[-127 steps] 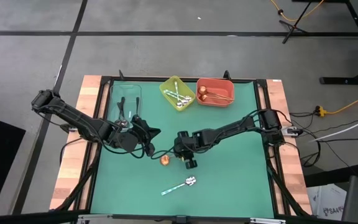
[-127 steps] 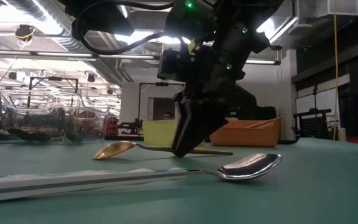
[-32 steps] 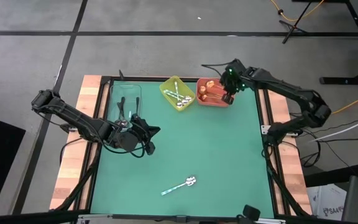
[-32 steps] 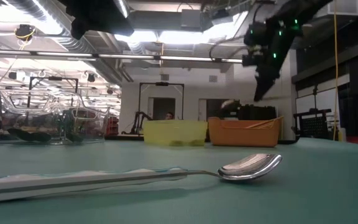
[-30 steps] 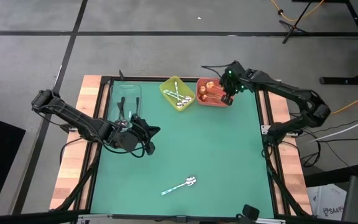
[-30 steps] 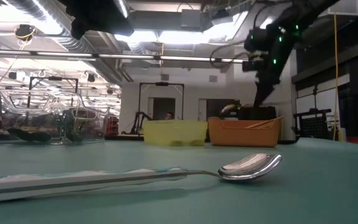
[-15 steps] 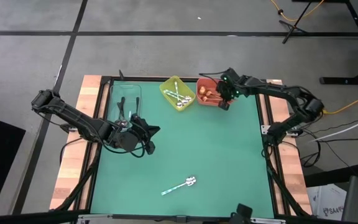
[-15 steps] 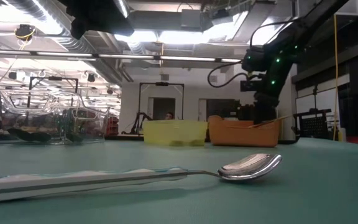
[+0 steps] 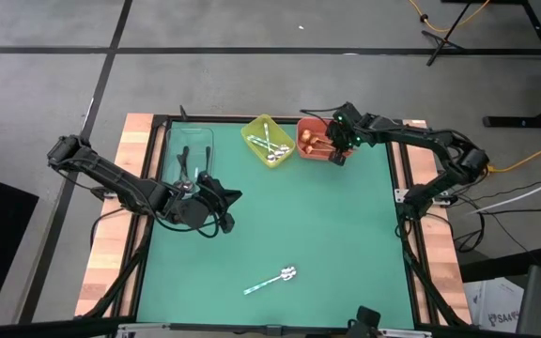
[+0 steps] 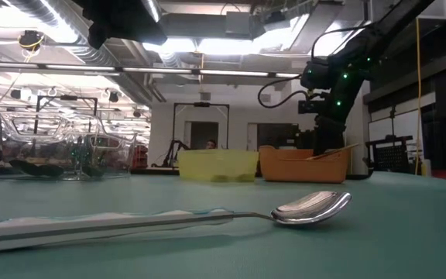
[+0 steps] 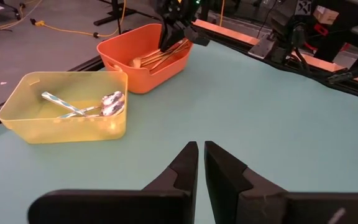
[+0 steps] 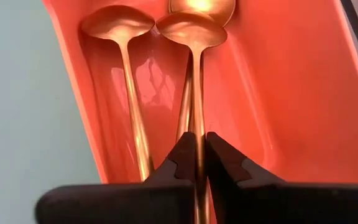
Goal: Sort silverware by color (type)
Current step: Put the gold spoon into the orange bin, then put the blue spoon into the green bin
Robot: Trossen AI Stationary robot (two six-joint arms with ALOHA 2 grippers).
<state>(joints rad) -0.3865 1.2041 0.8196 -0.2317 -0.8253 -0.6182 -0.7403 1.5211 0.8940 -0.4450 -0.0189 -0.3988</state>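
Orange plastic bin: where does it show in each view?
High view: orange plastic bin at the table's far edge, right of the yellow plastic bin.
Low view: right of yellow.
Left wrist view: beyond yellow.
Right wrist view: fills the picture; yellow absent.

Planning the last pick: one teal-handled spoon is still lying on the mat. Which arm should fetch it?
Probably left. The left gripper hangs empty, fingers nearly together, over the mat, closer to the teal-handled spoon. The right gripper is at the orange bin, shut on a copper spoon.
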